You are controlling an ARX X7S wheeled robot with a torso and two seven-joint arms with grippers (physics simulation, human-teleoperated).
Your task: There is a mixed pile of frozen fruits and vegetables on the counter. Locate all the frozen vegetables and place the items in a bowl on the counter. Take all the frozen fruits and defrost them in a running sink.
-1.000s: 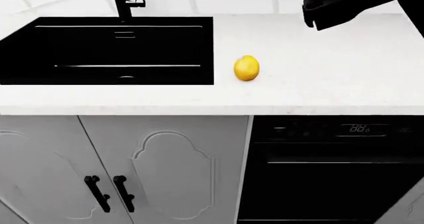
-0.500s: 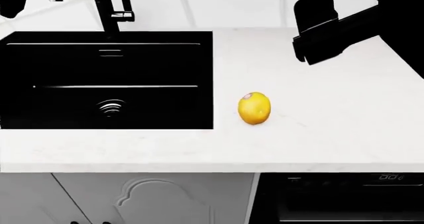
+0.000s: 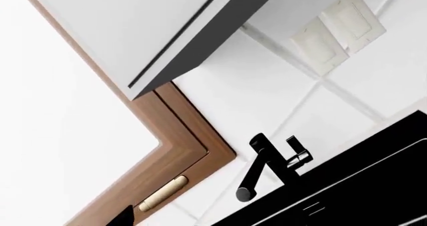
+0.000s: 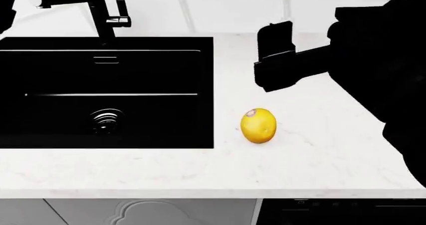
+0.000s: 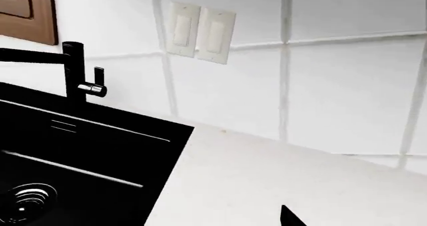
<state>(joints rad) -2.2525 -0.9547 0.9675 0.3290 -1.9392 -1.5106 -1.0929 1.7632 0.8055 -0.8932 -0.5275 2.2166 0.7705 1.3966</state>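
A yellow lemon (image 4: pixel 258 126), one of the frozen fruits, lies on the white counter (image 4: pixel 319 140) just right of the black sink (image 4: pixel 153 70). My right gripper (image 4: pixel 274 60) hangs as a black shape above and behind the lemon, apart from it; its jaws do not show clearly. In the right wrist view only a dark fingertip (image 5: pixel 291 219) shows over the counter (image 5: pixel 267 176). The left wrist view shows one dark fingertip (image 3: pixel 124 218) and looks up at the wall. No water shows at the faucet (image 4: pixel 100 13). The frozen vegetables and the bowl are out of view.
The sink's round drain (image 4: pixel 106 120) sits in the basin floor. Wall switches (image 5: pixel 200 33) are on the tiled backsplash behind the counter. A wooden window frame (image 3: pixel 180 151) and an upper cabinet (image 3: pixel 180 30) stand above the faucet (image 3: pixel 263 166). A dishwasher front (image 4: pixel 346 210) is below the counter edge.
The head view has shifted, so sink and lemon sit lower in frame. My right gripper has moved left and down, closer to the lemon. The lemon has not moved on the counter.
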